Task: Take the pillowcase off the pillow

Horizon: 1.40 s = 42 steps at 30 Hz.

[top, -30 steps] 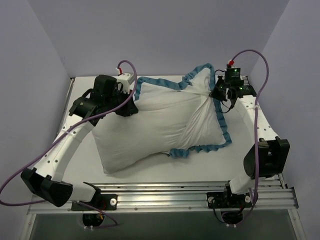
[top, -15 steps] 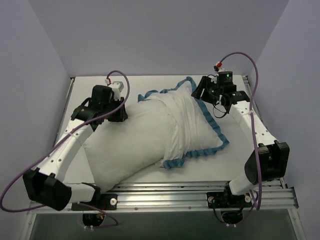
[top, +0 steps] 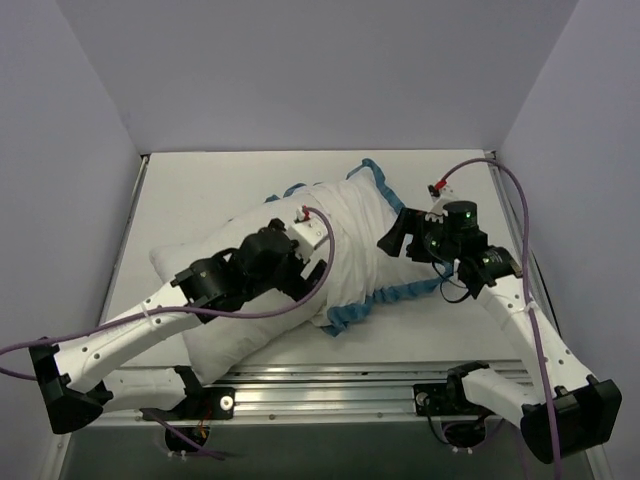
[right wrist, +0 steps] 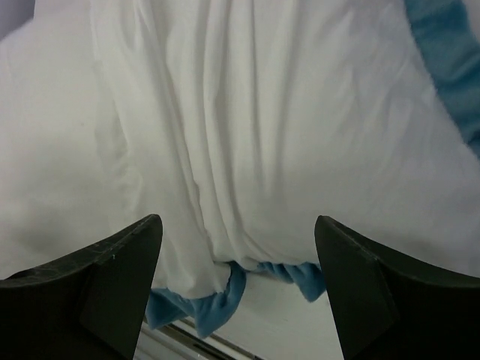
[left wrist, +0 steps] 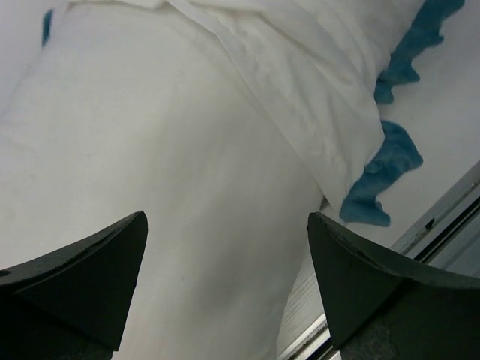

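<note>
The plain white pillow [top: 205, 335] lies slantwise on the table, its near-left half bare. The pillowcase [top: 355, 215], white side up with a teal ruffle [top: 352, 314], still covers the far-right half. My left gripper [top: 305, 280] hangs open just above the bare pillow [left wrist: 150, 150], near the pillowcase's open edge [left wrist: 300, 97], with nothing between its fingers [left wrist: 82, 277]. My right gripper [top: 392, 240] is open too, over the wrinkled pillowcase [right wrist: 262, 112] and its ruffle [right wrist: 225, 300], holding nothing.
The white table [top: 200, 185] is boxed in by lilac walls at the back and both sides. A metal rail [top: 330, 385] runs along the near edge, close to the pillow's near end. Purple cables loop off both arms.
Both grippers were shut on the fabric at the back and have opened and let go. Both arms have swung nearer and toward the middle. The pillow has slid toward the near-left.
</note>
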Tool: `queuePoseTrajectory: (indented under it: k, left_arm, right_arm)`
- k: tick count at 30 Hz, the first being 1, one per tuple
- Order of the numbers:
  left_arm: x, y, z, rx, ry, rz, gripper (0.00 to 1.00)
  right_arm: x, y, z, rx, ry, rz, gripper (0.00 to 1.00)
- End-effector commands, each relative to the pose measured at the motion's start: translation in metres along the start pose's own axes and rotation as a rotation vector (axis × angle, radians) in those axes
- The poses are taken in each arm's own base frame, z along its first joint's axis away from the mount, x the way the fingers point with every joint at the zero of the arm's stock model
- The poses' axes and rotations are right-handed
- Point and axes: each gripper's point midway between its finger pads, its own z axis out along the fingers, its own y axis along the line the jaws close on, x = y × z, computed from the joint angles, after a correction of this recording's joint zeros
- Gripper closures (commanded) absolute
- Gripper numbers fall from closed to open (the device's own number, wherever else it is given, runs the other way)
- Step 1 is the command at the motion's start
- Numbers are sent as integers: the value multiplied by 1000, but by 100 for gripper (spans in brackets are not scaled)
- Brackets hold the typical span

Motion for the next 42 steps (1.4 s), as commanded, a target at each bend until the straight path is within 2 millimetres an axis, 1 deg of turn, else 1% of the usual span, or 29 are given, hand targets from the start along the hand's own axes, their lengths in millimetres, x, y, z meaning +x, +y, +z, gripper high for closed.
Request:
queuePoseTrajectory:
  k: [1, 2, 4, 5, 6, 7, 9, 10, 11, 13, 14, 15, 16, 18, 19, 22, 23, 26, 27, 28, 29, 30, 31, 34, 35, 38, 40, 41, 42]
  left_arm:
    - [43, -8, 11, -95, 86, 82, 4]
    - [52, -25, 12, -66, 99, 91, 4]
    - [73, -40, 24, -63, 155, 118, 4]
    - [80, -51, 26, -52, 166, 125, 4]
    - [85, -56, 29, -58, 175, 134, 3]
    - [96, -58, 37, -77, 205, 152, 3]
    - [104, -53, 44, -147, 216, 156, 3]
    - [112, -53, 53, -178, 231, 159, 3]
    - [117, -45, 56, -242, 233, 143, 3]
    - [130, -40, 68, -295, 258, 151, 5]
    - [132, -37, 71, -322, 260, 136, 10]
    - [135, -35, 76, -338, 265, 134, 24]
    - [137, -35, 83, -345, 266, 128, 33]
    - [137, -35, 90, -347, 262, 124, 54]
    - [135, -34, 95, -348, 255, 111, 71]
    - [123, -32, 99, -328, 236, 84, 97]
    - [117, -28, 100, -324, 228, 71, 98]
    - [86, -27, 92, -272, 165, 12, 98]
    - [77, -28, 89, -254, 146, -5, 98]
    - [59, -28, 82, -232, 102, -32, 98]
    - [52, -30, 79, -203, 89, -39, 98]
    - [45, -28, 75, -194, 79, -50, 98]
    - [31, -26, 67, -182, 50, -67, 98]
    - [17, -23, 56, -166, 34, -74, 98]
    - [9, -23, 53, -159, 19, -76, 98]
    - [2, -21, 46, -153, 6, -74, 98]
    - [3, -18, 44, -160, 13, -73, 98]
    - [2, -18, 43, -161, 14, -74, 98]
    - [3, -17, 42, -162, 19, -71, 98]
  right_arm:
    - [39, 5, 0, -58, 87, 49, 22]
    - [43, 5, 1, -66, 87, 55, 22]
    - [46, 3, 8, -73, 86, 72, 22]
    - [48, 2, 14, -71, 96, 72, 22]
    - [44, 2, 18, -72, 83, 73, 22]
    - [43, 2, 20, -74, 83, 76, 22]
    - [40, 5, 26, -84, 83, 73, 22]
    - [37, 6, 27, -87, 78, 73, 22]
    - [36, 6, 28, -88, 77, 69, 22]
    - [35, 7, 27, -93, 74, 62, 22]
    - [36, 8, 25, -98, 73, 51, 22]
    - [38, 9, 23, -102, 82, 47, 22]
    - [39, 9, 22, -102, 82, 40, 22]
    - [45, 6, 17, -92, 89, 28, 22]
    - [48, 5, 16, -89, 91, 24, 22]
    - [59, 2, 10, -88, 103, 11, 22]
    - [66, 2, 9, -90, 113, 5, 22]
    - [79, 1, 8, -88, 129, -1, 22]
    - [88, 3, 8, -97, 147, -10, 22]
    - [92, 5, 9, -104, 155, -13, 21]
    - [95, 8, 9, -111, 159, -20, 21]
    - [101, 17, 9, -138, 168, -39, 21]
    - [103, 22, 10, -150, 172, -47, 21]
    - [109, 39, 15, -186, 177, -77, 20]
    - [109, 42, 19, -189, 177, -80, 20]
    - [106, 53, 30, -195, 171, -105, 20]
    - [105, 60, 35, -206, 171, -118, 20]
    - [95, 66, 42, -217, 142, -124, 20]
    - [94, 67, 47, -212, 140, -128, 21]
